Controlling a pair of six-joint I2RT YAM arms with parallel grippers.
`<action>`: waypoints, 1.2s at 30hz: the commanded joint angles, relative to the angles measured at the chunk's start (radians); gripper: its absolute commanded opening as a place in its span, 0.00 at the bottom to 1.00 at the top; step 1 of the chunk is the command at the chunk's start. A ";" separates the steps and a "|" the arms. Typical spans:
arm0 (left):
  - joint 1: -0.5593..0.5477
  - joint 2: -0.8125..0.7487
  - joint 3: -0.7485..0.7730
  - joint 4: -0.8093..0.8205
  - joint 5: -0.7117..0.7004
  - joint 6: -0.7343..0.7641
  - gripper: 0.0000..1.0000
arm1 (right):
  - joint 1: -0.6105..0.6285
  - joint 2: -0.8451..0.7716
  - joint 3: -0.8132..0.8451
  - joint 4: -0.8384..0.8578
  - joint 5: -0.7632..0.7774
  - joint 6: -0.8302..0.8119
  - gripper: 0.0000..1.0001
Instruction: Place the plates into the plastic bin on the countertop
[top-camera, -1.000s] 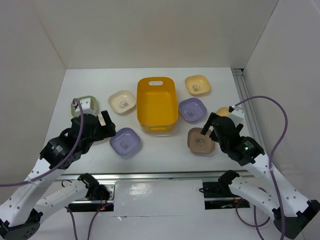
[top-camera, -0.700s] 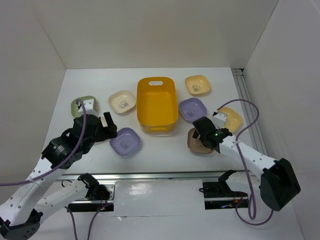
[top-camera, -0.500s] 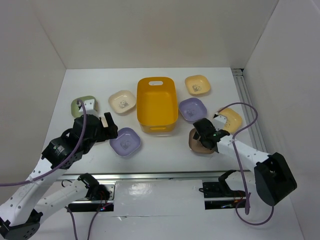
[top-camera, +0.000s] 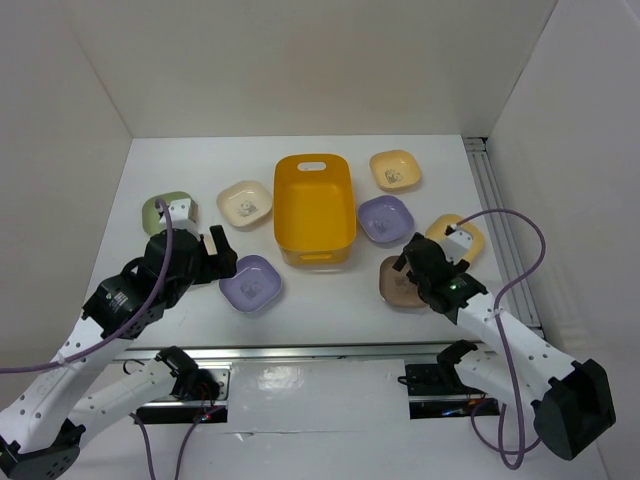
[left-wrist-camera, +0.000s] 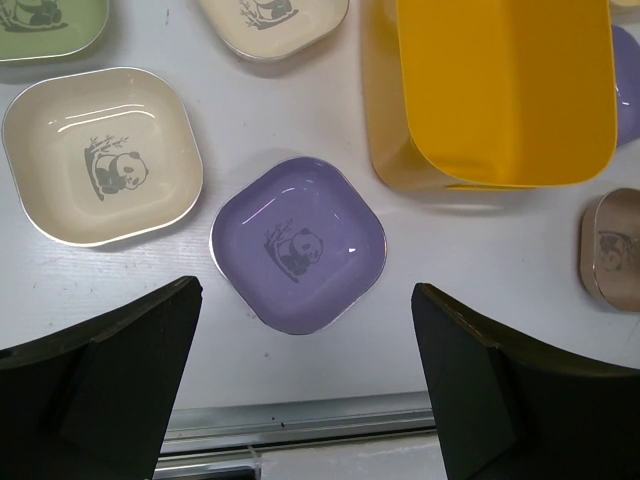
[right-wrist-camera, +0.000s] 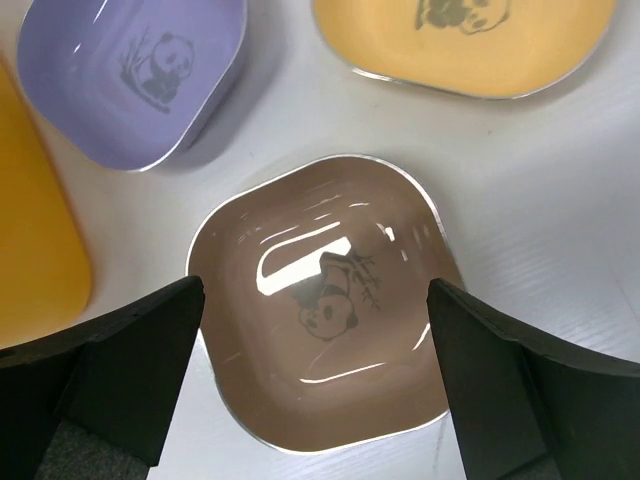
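Note:
The orange-yellow plastic bin (top-camera: 314, 210) stands mid-countertop and also shows in the left wrist view (left-wrist-camera: 500, 90). My left gripper (top-camera: 198, 252) is open and empty. It hovers near a lilac plate (top-camera: 250, 282), which lies just ahead of the open jaws (left-wrist-camera: 298, 243). A cream plate (left-wrist-camera: 100, 155) lies to its left. My right gripper (top-camera: 415, 262) is open and hovers over the brown plate (top-camera: 398, 284). The jaws stand either side of this plate (right-wrist-camera: 325, 300). The second lilac plate (top-camera: 385, 218) and a yellow-orange plate (top-camera: 458, 237) lie just beyond it.
A pale green plate (top-camera: 160, 212) and another cream plate (top-camera: 245, 203) lie left of the bin. Another yellow-orange plate (top-camera: 395, 170) lies at the back right. White walls enclose the countertop. A metal rail (top-camera: 495, 200) runs along its right edge.
My right arm dropped and swung left over the brown plate, then eased back right, with its gripper still over the plate. My left gripper edged slightly right.

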 joint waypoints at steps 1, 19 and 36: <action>0.004 -0.009 -0.002 0.041 0.007 0.026 1.00 | -0.015 -0.010 0.048 -0.102 0.114 0.081 1.00; 0.004 -0.009 -0.012 0.041 0.016 0.026 1.00 | -0.054 0.106 -0.120 0.041 0.004 0.247 1.00; 0.004 0.000 -0.012 0.051 0.025 0.035 1.00 | -0.035 0.040 -0.211 0.041 -0.050 0.294 0.00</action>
